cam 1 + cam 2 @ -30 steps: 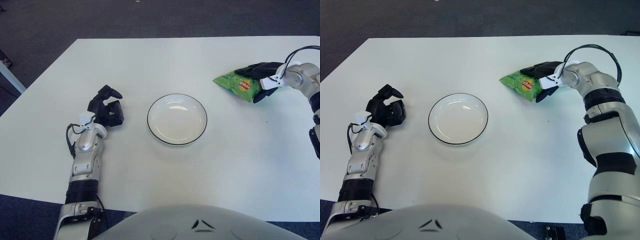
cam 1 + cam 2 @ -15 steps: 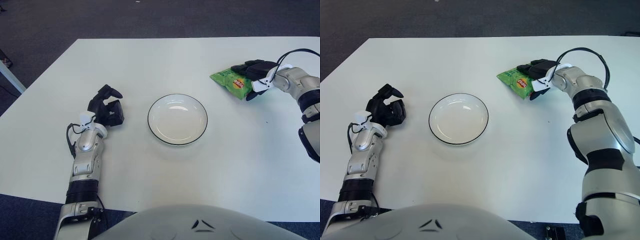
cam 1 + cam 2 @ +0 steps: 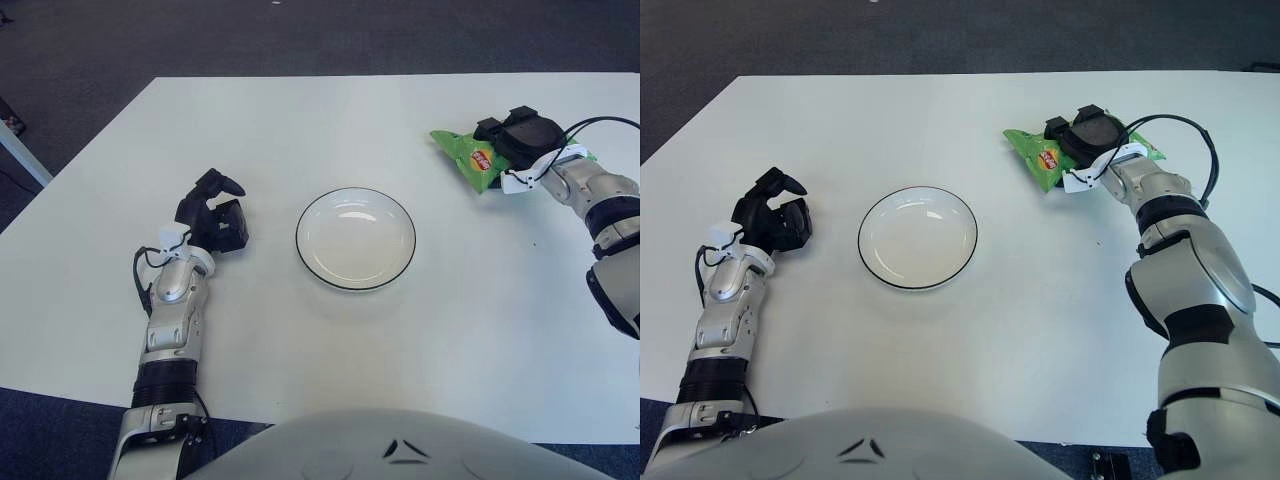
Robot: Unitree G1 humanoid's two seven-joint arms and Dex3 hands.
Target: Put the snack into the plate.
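Green snack bag (image 3: 467, 157) sits under our closing right hand (image 3: 522, 138) at upper right, well apart from the plate (image 3: 355, 238) at centre; its slick foil could slip. Our left hand (image 3: 212, 215) curls empty at left.

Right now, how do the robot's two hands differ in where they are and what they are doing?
The right hand is far right of the plate, fingers closing on the green snack bag; the left hand shows left of the plate, curled and holding nothing. The right hand sits farther up the table than the left. Both have black fingers, and neither is over the plate.
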